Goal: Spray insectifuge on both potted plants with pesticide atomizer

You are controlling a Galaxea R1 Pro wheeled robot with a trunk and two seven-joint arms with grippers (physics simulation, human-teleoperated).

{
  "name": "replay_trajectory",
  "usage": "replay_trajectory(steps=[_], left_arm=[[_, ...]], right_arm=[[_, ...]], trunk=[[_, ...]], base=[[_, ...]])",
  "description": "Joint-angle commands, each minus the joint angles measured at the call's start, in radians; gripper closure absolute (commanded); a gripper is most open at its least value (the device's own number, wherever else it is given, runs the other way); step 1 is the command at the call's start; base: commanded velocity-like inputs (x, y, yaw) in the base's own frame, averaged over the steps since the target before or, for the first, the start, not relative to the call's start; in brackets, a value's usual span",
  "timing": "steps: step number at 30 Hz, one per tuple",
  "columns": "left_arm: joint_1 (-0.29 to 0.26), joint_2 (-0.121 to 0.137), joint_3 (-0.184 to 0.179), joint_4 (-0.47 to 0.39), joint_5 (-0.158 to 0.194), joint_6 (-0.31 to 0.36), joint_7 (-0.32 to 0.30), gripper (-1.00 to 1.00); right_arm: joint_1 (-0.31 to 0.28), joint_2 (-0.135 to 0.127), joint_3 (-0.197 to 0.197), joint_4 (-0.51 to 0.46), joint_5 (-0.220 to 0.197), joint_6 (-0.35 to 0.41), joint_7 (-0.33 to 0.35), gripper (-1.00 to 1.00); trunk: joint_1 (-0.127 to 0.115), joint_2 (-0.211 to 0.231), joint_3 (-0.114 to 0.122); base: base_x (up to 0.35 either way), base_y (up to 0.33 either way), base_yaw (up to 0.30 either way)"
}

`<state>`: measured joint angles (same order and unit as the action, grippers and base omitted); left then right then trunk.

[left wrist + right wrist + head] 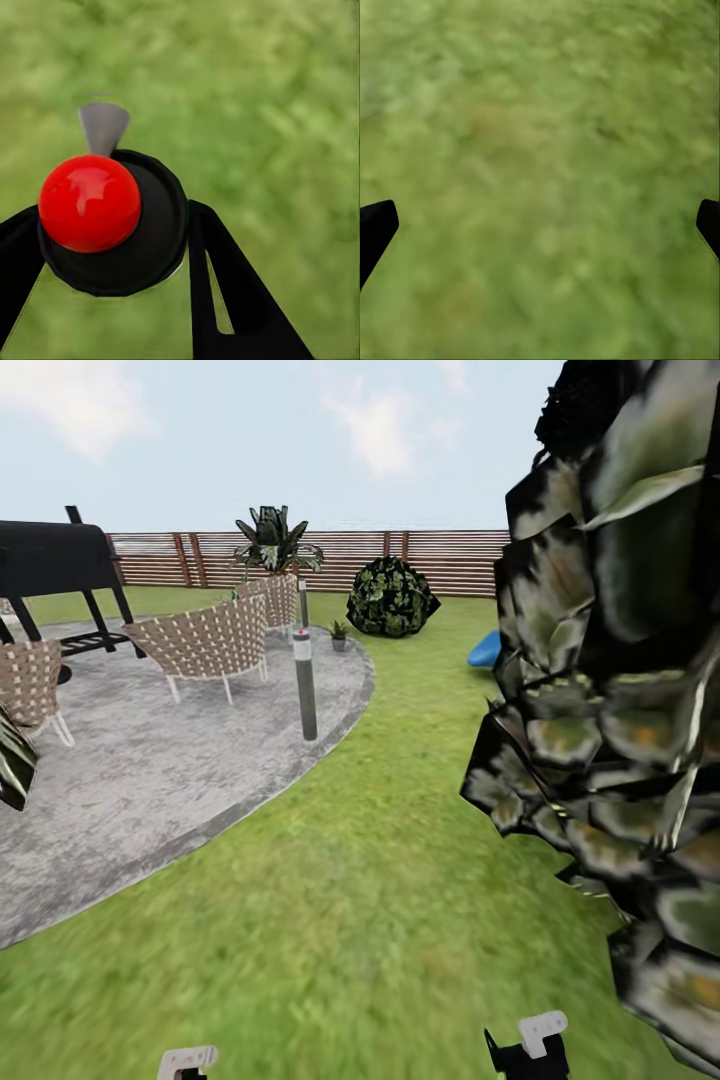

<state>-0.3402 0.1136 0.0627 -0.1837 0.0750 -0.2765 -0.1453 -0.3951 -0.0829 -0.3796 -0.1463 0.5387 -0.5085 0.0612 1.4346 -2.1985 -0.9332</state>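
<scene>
In the left wrist view the pesticide atomizer (112, 225) has a red ball top, a black round cap and a grey nozzle. My left gripper (112, 251) is shut on it, one black finger on each side, over green lawn. My right gripper (540, 225) is open above bare grass, with its fingertips (375, 229) far apart. One small potted plant (339, 635) stands in a grey pot far ahead at the round patio's far edge. It is too small to tell whether whitish specks lie on its leaves. The second potted plant is out of view.
A big dark-leaved shrub (610, 690) looms close on the right. The grey patio (150, 780) carries wicker chairs (205, 645), a black grill (55, 560) and a slim post (305, 685). A round bush (392, 597), a blue object (487, 650) and the slatted fence (450, 560) lie beyond open lawn.
</scene>
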Motion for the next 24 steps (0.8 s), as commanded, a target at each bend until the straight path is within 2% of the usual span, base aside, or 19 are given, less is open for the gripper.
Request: replay_trajectory(steps=[1, 24], left_arm=[[0.000, 0.000, 0.006, 0.001, 0.008, -0.001, -0.010, 1.00], [0.000, 0.000, 0.006, 0.000, 0.009, -0.003, -0.010, 1.00]], right_arm=[[-0.001, 0.000, -0.008, 0.001, 0.003, -0.003, 0.006, -1.00], [-0.001, 0.001, -0.008, 0.001, 0.003, -0.003, 0.006, -1.00]], trunk=[[0.000, 0.000, -0.001], [0.000, 0.000, -0.001]], base=[[0.339, 0.000, 0.000], [0.339, 0.000, 0.000]])
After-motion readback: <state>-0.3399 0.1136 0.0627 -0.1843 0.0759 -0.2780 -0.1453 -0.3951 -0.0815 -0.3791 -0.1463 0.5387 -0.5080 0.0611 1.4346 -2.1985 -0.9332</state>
